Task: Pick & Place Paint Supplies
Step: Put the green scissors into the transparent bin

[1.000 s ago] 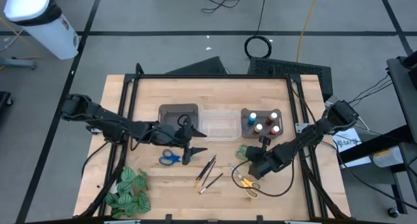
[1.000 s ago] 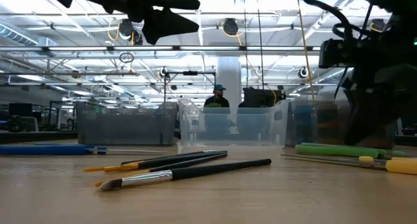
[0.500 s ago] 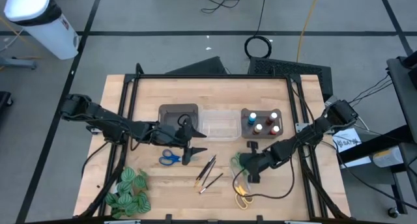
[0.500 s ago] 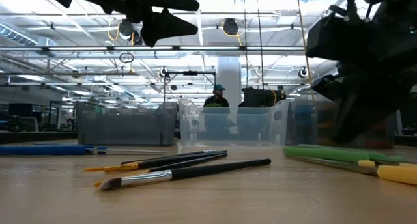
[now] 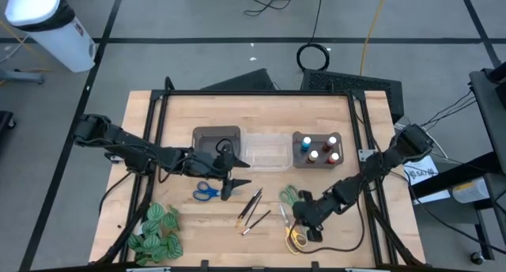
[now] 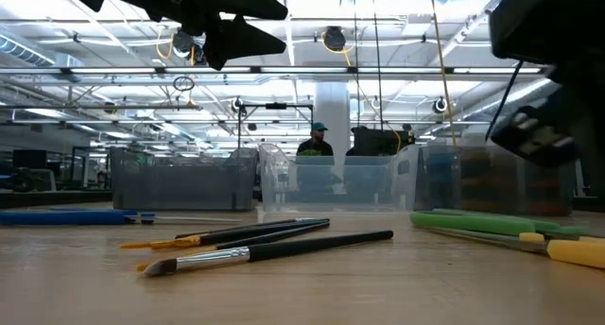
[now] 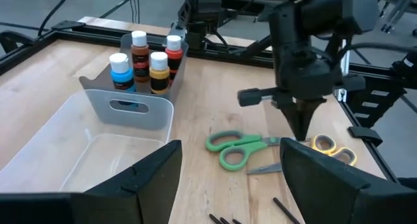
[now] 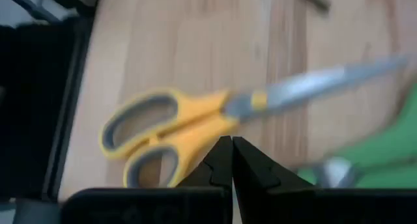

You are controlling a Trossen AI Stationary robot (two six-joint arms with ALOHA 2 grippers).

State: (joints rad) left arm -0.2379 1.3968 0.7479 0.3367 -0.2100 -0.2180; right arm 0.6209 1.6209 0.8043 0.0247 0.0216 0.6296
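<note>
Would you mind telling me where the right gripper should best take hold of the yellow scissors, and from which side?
Probably at the pivot neck of the yellow scissors, where handles meet blades: it is the narrowest solid part. They lie flat on the table, blades closed, so come straight down from above, fingers spanning the neck crosswise. The right gripper, hovering just above, is shut and must open first. The green scissors lie close beside.

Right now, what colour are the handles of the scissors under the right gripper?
Yellow with grey lining; the scissors show best in the right wrist view.
</note>
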